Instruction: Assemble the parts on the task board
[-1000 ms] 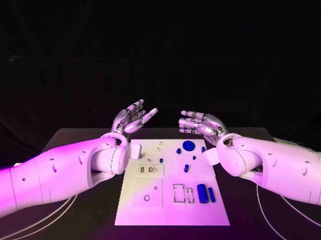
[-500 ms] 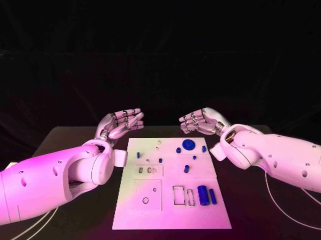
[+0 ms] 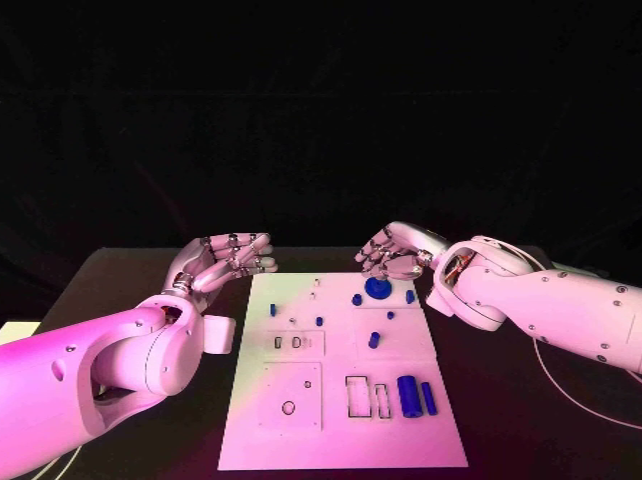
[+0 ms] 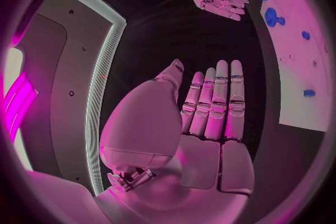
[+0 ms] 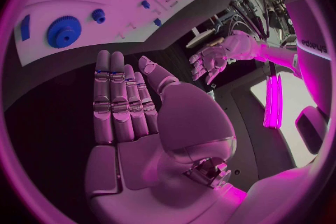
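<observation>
Both hands empty, fingers extended: left hand (image 3: 229,258), right hand (image 3: 396,253). Blue parts (image 3: 408,394) lie loose on board (image 3: 336,440) below them; assembly apparently not started.

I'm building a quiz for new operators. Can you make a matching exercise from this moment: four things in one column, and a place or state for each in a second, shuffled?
Things:
1. left hand
2. right hand
3. blue gear
4. large blue cylinder

Places or states:
A. lies at the task board's far end
B. lies on the board's near half
C. open, beyond the board's far left corner
D. open, above the board's far right corner

Pairs: 1-C, 2-D, 3-A, 4-B
</observation>
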Controlling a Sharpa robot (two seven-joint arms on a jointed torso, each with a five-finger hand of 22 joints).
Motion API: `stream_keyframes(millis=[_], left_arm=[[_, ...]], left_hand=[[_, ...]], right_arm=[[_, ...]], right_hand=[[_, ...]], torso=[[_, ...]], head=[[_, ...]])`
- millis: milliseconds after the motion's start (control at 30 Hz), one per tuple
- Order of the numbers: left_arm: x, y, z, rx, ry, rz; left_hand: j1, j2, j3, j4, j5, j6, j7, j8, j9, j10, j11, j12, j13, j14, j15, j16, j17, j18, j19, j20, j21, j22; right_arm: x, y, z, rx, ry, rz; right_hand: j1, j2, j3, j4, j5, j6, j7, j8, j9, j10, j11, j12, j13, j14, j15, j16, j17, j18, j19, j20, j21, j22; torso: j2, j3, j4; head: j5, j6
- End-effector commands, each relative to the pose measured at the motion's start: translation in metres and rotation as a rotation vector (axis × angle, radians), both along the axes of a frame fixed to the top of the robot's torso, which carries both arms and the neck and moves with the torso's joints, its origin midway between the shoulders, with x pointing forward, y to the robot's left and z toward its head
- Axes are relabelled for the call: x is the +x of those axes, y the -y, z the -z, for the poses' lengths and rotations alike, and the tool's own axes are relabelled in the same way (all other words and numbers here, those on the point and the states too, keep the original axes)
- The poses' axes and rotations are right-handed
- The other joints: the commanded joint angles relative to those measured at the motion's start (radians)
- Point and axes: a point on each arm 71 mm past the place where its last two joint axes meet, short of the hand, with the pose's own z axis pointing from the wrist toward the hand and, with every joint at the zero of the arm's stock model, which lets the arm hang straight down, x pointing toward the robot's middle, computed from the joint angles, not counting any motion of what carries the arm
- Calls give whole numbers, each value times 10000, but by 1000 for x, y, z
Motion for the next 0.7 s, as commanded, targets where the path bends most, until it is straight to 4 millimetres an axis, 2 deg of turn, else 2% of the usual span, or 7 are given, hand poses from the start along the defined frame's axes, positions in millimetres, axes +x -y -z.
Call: stream_keyframes(millis=[33,133,233,400,567,700], left_arm=[[-7,7,-5,-655,-193,654],[-13,11,-10,-820,-191,927],[-17,13,-13,-913,-194,1104],[-21,16,-18,-997,-190,1275],[-23,17,-20,-1021,-203,1337],[-24,18,-21,-1024,-212,1353]], left_hand=[[-1,38,-34,-72,-7,35,4,4,0,45,3,-70,0,43,4,23,27,127,61,-1,42,-20],[-18,18,-66,-93,-8,36,7,-23,-9,45,9,-114,-9,34,10,-16,45,122,66,0,17,-38],[-31,15,-89,-109,-8,32,18,-48,-17,40,19,-152,-16,24,18,-49,59,118,66,3,-6,-53],[-50,13,-121,-129,-8,21,37,-82,-28,32,33,-201,-25,12,29,-93,77,115,64,9,-38,-74],[-73,12,-190,-187,-9,-32,105,-171,-52,-21,84,-322,-45,-5,60,-176,126,109,63,30,-105,-118],[-80,14,-215,-210,-9,-51,125,-200,-58,-39,102,-361,-50,-14,73,-206,145,107,60,39,-130,-134]], right_arm=[[-1,-2,4,-2914,524,-126],[0,-4,3,-3745,697,-182],[0,-5,3,-4161,795,-217],[1,-7,3,-4486,948,-225],[2,-9,4,-4660,1000,-235],[3,-11,4,-4743,1009,-254]], right_hand=[[-20,-415,51,61,-278,362,-222,-128,8,361,-240,-198,11,1592,-429,749,636,45,1162,-581,1190,584],[-88,-569,153,178,-365,399,-283,-187,-5,306,-326,-200,12,1733,-484,1789,1338,48,1406,-707,1797,928],[-158,-692,295,317,-398,362,-307,-202,-14,126,-305,-154,18,1674,-506,2915,2047,10,1495,-689,2305,1232],[-203,-819,499,539,-451,343,-331,-200,-10,-132,-259,-207,3,1681,-479,3907,2745,14,1467,-654,2917,1615],[-171,-974,747,789,-467,335,-342,-198,-4,-164,-262,-200,7,1589,-460,4839,3460,32,1295,-623,3600,2063],[-146,-1068,913,964,-484,337,-340,-193,0,-159,-249,-197,9,1582,-453,5931,4557,-3,1228,-593,4220,2610]], torso=[[277,-28,131],[412,-42,182],[524,-47,234],[665,-38,285],[757,-36,334],[824,-48,366]], head=[[-118,73],[-191,117],[-240,156],[-264,187],[-354,162],[-405,134]])
